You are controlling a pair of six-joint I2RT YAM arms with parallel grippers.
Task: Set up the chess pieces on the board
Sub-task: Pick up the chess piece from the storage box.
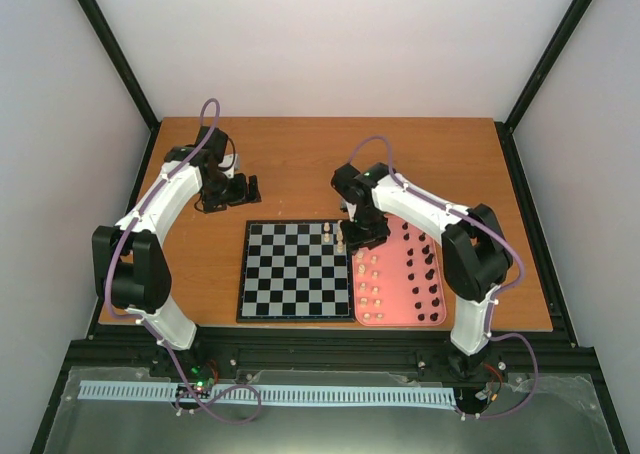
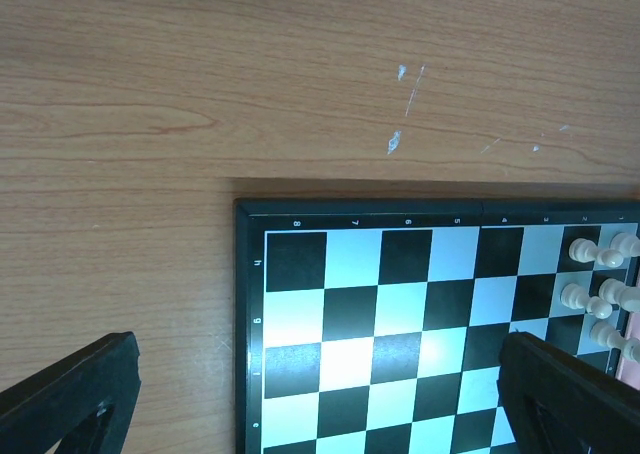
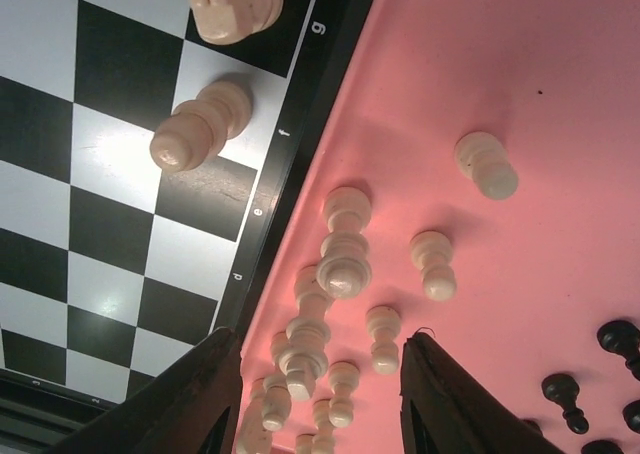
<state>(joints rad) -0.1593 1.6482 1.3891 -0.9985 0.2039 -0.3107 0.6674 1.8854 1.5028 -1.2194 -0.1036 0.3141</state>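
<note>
The black-and-white board (image 1: pixel 295 271) lies in the middle of the table. A few cream pieces (image 1: pixel 329 230) stand at its far right corner; they also show in the right wrist view (image 3: pixel 199 125) and the left wrist view (image 2: pixel 590 250). My right gripper (image 1: pixel 352 238) is open and empty above the pink tray's far left end. Its fingers (image 3: pixel 190 399) straddle several cream pieces (image 3: pixel 343 264) standing on the tray, touching none. Black pieces (image 1: pixel 425 269) fill the tray's right side. My left gripper (image 1: pixel 240 189) is open and empty over bare table beyond the board's far left corner (image 2: pixel 250 214).
The pink tray (image 1: pixel 400 236) lies against the board's right edge, with a column of cream pieces (image 1: pixel 370 289) on its left and black ones (image 3: pixel 570 389) on its right. Bare wood table (image 1: pixel 300 164) stretches beyond the board. Black frame posts stand at the table's corners.
</note>
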